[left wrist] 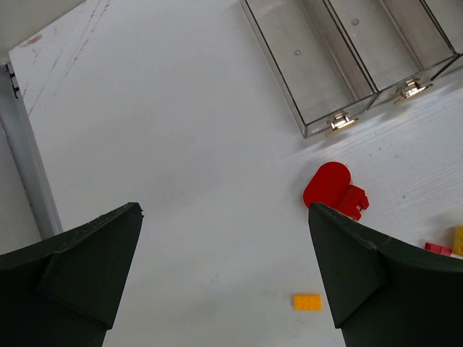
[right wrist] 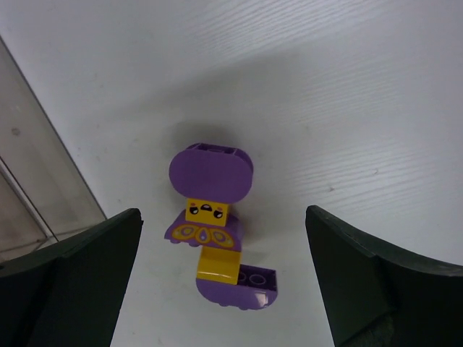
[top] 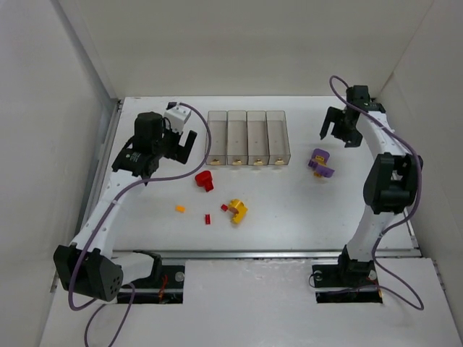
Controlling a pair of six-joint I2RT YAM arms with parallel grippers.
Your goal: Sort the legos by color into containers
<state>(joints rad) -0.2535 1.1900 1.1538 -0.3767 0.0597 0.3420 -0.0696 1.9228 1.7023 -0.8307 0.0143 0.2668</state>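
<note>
Both arms rise from the bottom of the top view and lean toward its upper part. Spread wide and empty, the left gripper (left wrist: pixel 224 213) hangs at upper left, near the containers (top: pixel 247 130). The right gripper (top: pixel 340 136), also wide and empty, hangs at upper right near the purple lego (right wrist: pixel 211 173), which has a small printed face. At lower centre lie the red lego (left wrist: pixel 334 189), the yellow lego (top: pixel 236 210) and the orange bit (left wrist: pixel 307 302). Both wrist views cut off the containers.

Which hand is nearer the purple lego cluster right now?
Right. The right hand hovers open just beyond the purple lego cluster; the left hand is on the other side of the containers, near the red lego.
</note>
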